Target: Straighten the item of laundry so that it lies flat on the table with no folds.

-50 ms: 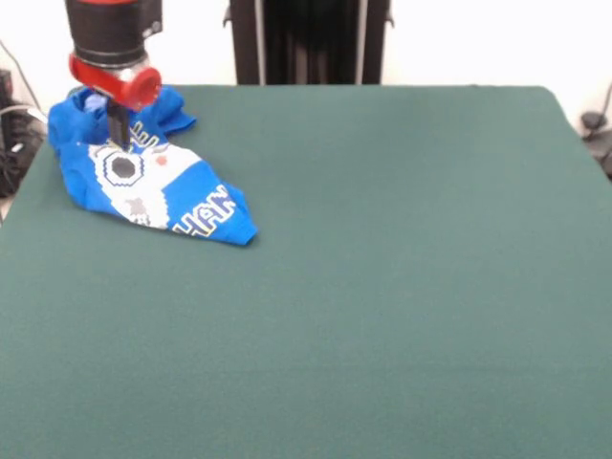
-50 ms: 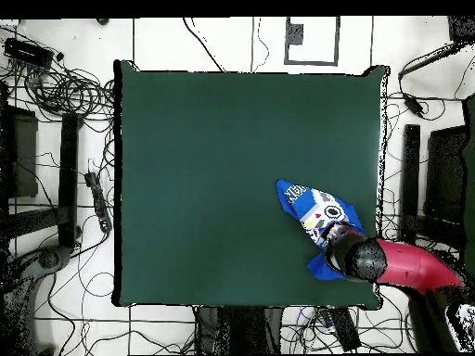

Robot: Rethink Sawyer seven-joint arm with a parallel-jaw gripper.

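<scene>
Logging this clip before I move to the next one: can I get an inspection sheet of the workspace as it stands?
Surface: dark green table, flat.
Job's things: blue T-shirt bunched and folded near one corner, print side up, not flat.
Clutter: nothing seen on the table besides the shirt.
Tool: tool down on the shirt's print; fingers' state cannot be told.
Cables: loose cables on the floor around the table, none on it.
Surroundings: tiled floor, dark stands beside the table, black pedestal behind it.
</scene>
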